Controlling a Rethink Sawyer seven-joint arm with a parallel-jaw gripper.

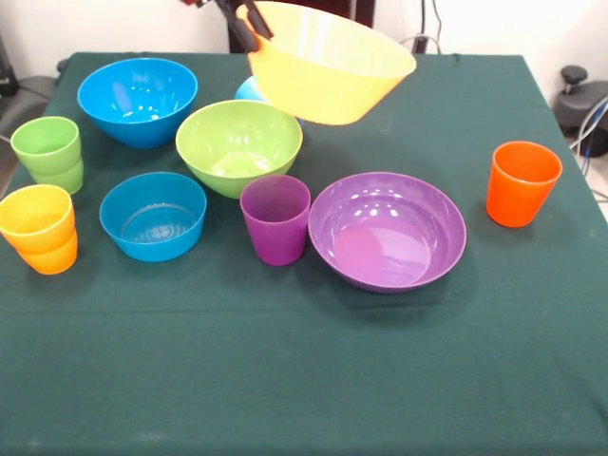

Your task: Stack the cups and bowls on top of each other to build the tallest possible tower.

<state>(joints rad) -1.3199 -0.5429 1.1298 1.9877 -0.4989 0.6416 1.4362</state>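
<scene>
1. the end effector (249,21) is clamped onto the rim of the yellow bowl (328,66), one finger inside the wall and one outside, and carries it tilted, clear of the table (304,380).
2. the step in hand looks like the carry: the biggest bowl is lifted and still needs a place to go. no tower stands yet; every other piece sits alone.
3. just below the end effector, slightly towards the camera, sits the lime green bowl (238,144), upright and empty. a light blue cup (250,89) peeks out right under the held bowl.
4. further from the end effector: the big blue bowl (138,100), the smaller blue bowl (153,216), the purple cup (275,218), the purple bowl (388,230), the orange cup (522,182), and a green cup (48,152) and a yellow-orange cup (39,228).
5. the next move probably calls for levelling the yellow bowl, centring it over a chosen base and lowering before letting go; since it looks wider than the lime bowl, it may sit unsteadily there.
</scene>
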